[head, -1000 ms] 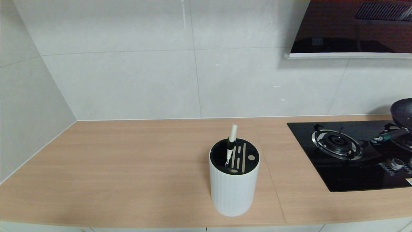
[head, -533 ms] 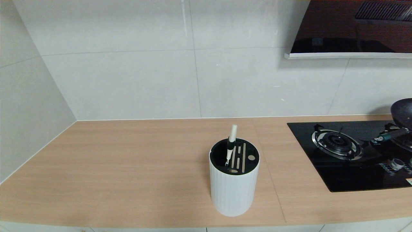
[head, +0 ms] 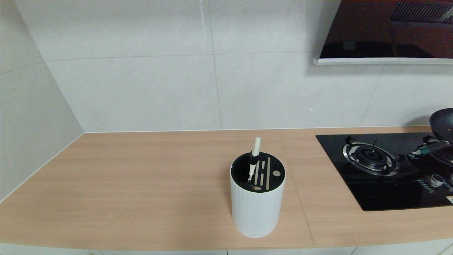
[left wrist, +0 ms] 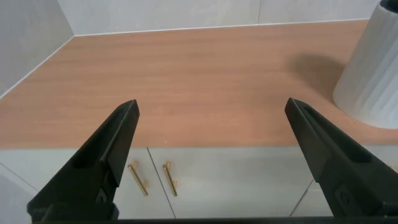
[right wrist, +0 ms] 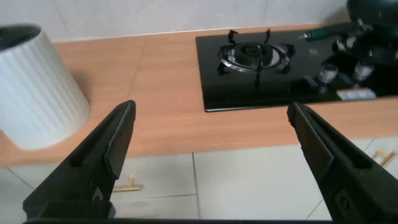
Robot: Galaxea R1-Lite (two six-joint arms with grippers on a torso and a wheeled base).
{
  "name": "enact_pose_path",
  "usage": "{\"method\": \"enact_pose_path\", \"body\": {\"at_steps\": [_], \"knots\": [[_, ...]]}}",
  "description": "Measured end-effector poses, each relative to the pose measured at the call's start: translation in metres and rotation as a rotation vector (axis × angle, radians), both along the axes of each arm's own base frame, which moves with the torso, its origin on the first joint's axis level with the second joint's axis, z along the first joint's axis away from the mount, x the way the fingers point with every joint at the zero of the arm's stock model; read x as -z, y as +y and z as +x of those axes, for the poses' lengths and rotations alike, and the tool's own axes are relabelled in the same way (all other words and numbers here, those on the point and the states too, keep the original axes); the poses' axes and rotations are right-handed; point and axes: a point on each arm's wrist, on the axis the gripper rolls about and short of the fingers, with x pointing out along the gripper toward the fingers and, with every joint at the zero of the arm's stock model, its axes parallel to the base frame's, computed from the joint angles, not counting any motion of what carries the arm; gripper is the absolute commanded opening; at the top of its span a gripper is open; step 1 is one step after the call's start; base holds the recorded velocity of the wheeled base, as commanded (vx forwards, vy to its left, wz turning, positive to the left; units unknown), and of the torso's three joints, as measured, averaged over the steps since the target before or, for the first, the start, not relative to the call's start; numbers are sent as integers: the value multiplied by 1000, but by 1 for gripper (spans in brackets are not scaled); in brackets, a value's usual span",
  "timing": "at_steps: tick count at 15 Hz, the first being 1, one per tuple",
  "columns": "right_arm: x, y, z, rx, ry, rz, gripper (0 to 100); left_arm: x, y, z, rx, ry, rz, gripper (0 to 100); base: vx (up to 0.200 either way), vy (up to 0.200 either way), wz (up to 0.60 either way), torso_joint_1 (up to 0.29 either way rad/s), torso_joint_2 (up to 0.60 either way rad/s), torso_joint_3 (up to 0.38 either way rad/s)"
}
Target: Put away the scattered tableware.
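Note:
A white ribbed utensil holder (head: pixel 257 205) with a black slotted top stands near the counter's front edge. One white-handled utensil (head: pixel 254 154) sticks up out of it, leaning slightly. The holder's side (left wrist: pixel 372 68) also appears in the left wrist view, and its side (right wrist: pixel 37 87) in the right wrist view. My left gripper (left wrist: pixel 211 118) is open, held off the counter's front edge, left of the holder. My right gripper (right wrist: pixel 211 121) is open too, off the front edge between holder and hob. Nothing is between either pair of fingers.
A black gas hob (head: pixel 385 170) with a burner (head: pixel 370 157) lies in the wooden counter (head: pixel 141 184) at the right; a dark pan (head: pixel 442 124) sits on its far side. A range hood (head: pixel 389 32) hangs above. Cabinet fronts with brass handles (left wrist: pixel 152 177) lie below the counter edge.

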Motion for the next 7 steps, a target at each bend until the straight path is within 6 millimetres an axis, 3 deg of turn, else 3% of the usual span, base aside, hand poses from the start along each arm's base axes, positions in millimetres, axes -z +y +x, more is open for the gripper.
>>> {"method": "enact_pose_path", "body": {"at_steps": [7], "knots": [[1, 0, 0, 1, 4, 6, 100, 0, 0, 0, 0, -3, -39, 100, 0, 0, 0, 0, 0, 0]]}}
